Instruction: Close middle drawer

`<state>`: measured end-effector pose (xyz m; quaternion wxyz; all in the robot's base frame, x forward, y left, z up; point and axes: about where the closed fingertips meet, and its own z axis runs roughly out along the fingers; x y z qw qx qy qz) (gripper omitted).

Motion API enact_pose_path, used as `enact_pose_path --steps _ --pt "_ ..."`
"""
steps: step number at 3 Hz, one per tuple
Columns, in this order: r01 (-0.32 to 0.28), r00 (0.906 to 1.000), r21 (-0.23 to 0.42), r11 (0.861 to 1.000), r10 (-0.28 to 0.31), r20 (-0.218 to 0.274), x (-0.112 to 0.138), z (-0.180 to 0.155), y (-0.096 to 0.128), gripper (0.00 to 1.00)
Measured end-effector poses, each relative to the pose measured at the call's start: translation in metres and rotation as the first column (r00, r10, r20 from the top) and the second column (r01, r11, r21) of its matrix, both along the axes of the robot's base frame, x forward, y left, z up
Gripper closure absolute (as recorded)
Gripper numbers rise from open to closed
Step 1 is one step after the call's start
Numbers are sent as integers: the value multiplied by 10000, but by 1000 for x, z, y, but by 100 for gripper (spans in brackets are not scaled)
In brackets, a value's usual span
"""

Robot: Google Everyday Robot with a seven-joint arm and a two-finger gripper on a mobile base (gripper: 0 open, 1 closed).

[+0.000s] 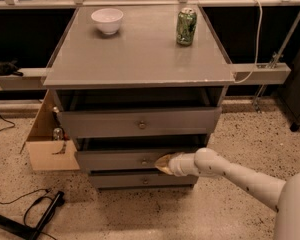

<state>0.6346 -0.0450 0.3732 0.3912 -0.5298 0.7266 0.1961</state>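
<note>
One open cardboard box (44,154) sits on the speckled floor (240,134) at the left of the frame, against the left side of the grey cabinet (65,101). A small bottle (58,133) stands inside it. Black cables (37,211) trail over the floor at the lower left.

The flat grey counter (140,59) on top of the cabinet carries a white bowl (107,20) at its upper left and a green can (186,26), upright, at its upper right, the two well apart.

Below the counter the top drawer (105,124) is pulled out, with a dark gap above its front. The middle drawer (110,160) is under it at the centre of the frame, also out a little, with a shadowed gap over its low front and a small round knob (144,161) at its centre. The bottom drawer (120,180) lies beneath.

The hand (164,163) is at the middle drawer's front, just right of the knob and touching it or nearly so. The hand is pressed together. Its pale arm (235,176) runs off to the lower right.

At the upper right a white cord (256,39) hangs down to a grey rail (262,74).
</note>
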Motion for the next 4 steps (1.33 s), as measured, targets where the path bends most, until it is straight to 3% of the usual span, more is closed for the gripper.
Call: enact_pose_path --steps 1,2,3,4 --pt "79 9991 -123 9999 -74 408 23 16 6 100" --pt "78 9991 -123 9999 -73 408 23 16 6 100" --pt "-330 9994 -16 9995 331 115 0 19 18 100" --pt "-1398 9899 43 9902 1399 -239 -54 42 27 100"
